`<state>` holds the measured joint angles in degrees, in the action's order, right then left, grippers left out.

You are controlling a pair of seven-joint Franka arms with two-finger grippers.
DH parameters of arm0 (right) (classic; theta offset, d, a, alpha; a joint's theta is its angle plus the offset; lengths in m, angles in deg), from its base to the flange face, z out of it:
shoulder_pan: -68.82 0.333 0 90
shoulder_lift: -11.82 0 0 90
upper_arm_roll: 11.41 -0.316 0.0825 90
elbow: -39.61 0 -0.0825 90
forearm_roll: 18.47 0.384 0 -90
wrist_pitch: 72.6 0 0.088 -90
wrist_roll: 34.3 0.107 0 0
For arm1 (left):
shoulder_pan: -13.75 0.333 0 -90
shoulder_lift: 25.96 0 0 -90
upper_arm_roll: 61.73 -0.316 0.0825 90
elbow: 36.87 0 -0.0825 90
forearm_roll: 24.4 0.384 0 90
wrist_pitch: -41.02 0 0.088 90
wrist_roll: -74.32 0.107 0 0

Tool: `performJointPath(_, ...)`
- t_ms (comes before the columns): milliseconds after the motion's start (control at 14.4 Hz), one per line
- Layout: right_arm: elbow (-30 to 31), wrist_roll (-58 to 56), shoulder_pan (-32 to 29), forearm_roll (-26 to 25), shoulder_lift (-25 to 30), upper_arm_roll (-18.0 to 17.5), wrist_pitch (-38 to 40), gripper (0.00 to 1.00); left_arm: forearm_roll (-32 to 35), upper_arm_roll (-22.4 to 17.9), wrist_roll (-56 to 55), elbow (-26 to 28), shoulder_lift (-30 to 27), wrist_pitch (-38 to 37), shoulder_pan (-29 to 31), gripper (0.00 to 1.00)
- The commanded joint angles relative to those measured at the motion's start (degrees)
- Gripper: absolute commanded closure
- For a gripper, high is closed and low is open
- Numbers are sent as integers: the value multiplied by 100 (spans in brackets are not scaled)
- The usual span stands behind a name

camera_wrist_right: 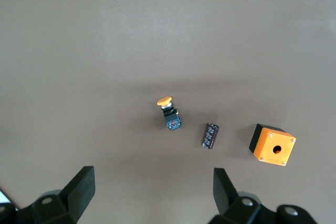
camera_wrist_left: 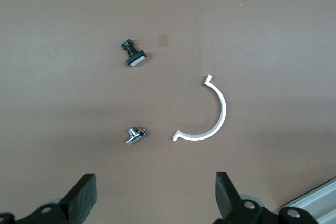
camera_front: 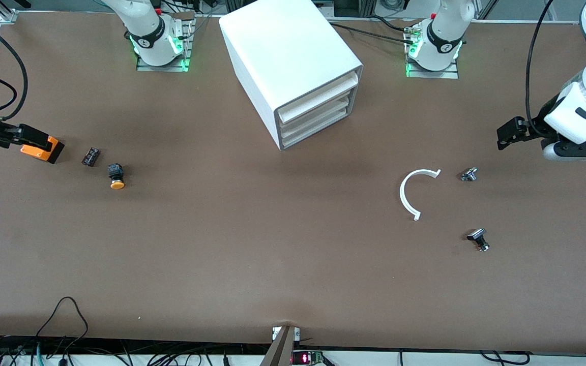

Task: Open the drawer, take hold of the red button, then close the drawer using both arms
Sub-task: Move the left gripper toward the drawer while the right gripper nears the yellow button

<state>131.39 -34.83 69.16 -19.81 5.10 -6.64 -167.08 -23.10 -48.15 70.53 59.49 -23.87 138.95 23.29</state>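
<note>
The white cabinet (camera_front: 293, 66) stands at the middle of the table near the arms' bases. Its stacked drawers (camera_front: 318, 104) all look pushed in. The red-capped button is out of view. My left gripper (camera_front: 509, 133) hangs open and empty above the table at the left arm's end; in the left wrist view (camera_wrist_left: 156, 192) its fingers stand wide apart over bare table. My right gripper (camera_front: 13, 134) hangs open and empty at the right arm's end, above the table by the orange box; the right wrist view (camera_wrist_right: 154, 187) shows its fingers wide apart.
An orange-yellow capped button (camera_front: 116, 176) (camera_wrist_right: 169, 113), a small dark component (camera_front: 90, 156) (camera_wrist_right: 210, 136) and an orange box with a hole (camera_front: 42, 149) (camera_wrist_right: 273, 145) lie at the right arm's end. A white arc (camera_front: 409, 193) (camera_wrist_left: 212, 116), a small metal part (camera_front: 469, 174) (camera_wrist_left: 135, 135) and a black part (camera_front: 478, 239) (camera_wrist_left: 134, 53) lie at the left arm's end.
</note>
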Motion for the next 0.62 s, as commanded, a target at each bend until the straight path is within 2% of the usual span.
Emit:
performJointPath(0,121,62,45,38,83,-37,-175,0,-87,161,28,-346,380,-126,-92,0)
performJointPath(139,121,35,133,38,66,-37,-193,0,-87,460,10,-328,433,-161,-75,0)
performJointPath(347,121,27,142,47,13,-46,-280,0,-244,531,72,-223,960,-485,-83,0)
performJointPath(554,112,35,291,240,-74,-116,-500,0,-1576,531,98,110,1407,-478,-83,0)
